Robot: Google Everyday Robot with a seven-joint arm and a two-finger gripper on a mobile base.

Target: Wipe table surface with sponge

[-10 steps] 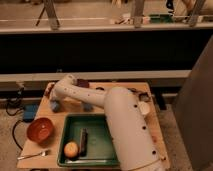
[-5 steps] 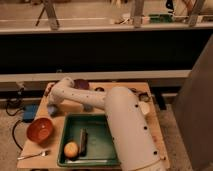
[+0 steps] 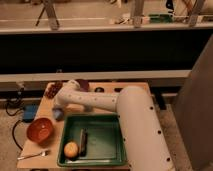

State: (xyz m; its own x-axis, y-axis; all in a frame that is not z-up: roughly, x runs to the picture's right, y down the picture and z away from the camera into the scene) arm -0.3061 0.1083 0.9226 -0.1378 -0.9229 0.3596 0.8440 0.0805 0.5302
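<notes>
Camera view: arm (image 3: 100, 102) reaches over the worktop (image 3: 50, 144) w/ the pincer (image 3: 58, 108) low near the left edge, just behind the bowl (image 3: 40, 129) and by the far-left corner of the tray (image 3: 95, 162). Can't tell its grip, but the small bluish thing under it is prob. the sponge (image 3: 57, 115), on or just above the wood. To wipe well, I'd press it flat, stroke along the bare strip twd the far edge, and steer clear of bowl, tray and fork (image 3: 35, 155).
</notes>
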